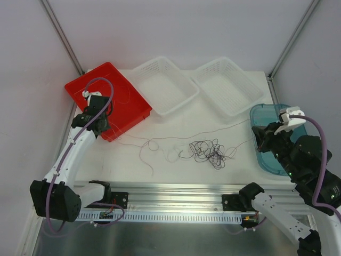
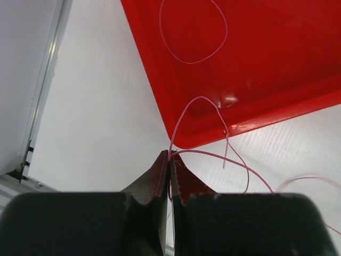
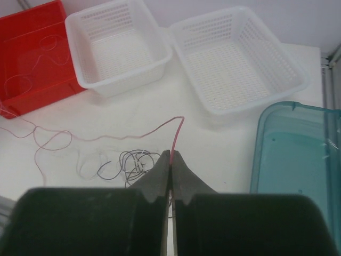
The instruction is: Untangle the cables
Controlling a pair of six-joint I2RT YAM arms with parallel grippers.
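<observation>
A thin red cable [image 1: 176, 137] stretches across the white table from the red tray [image 1: 122, 93] towards the right. My left gripper [image 1: 101, 127] is shut on one end of it at the tray's near corner; the left wrist view shows the cable [image 2: 210, 152] pinched at the closed tips [image 2: 169, 154], with a loop lying in the tray [image 2: 277, 69]. My right gripper [image 1: 262, 137] is shut on the other end [image 3: 179, 130], held at its tips [image 3: 170, 153] above the table. A black cable tangle [image 1: 208, 151] lies mid-table and shows in the right wrist view [image 3: 133, 161]. A faint white cable [image 1: 170, 156] lies beside it.
Two white perforated baskets [image 1: 162, 85] [image 1: 229, 85] stand at the back. A teal bin [image 1: 269, 154] sits at the right edge under my right arm. A metal rail [image 1: 176, 194] runs along the near edge. Frame posts stand at both back corners.
</observation>
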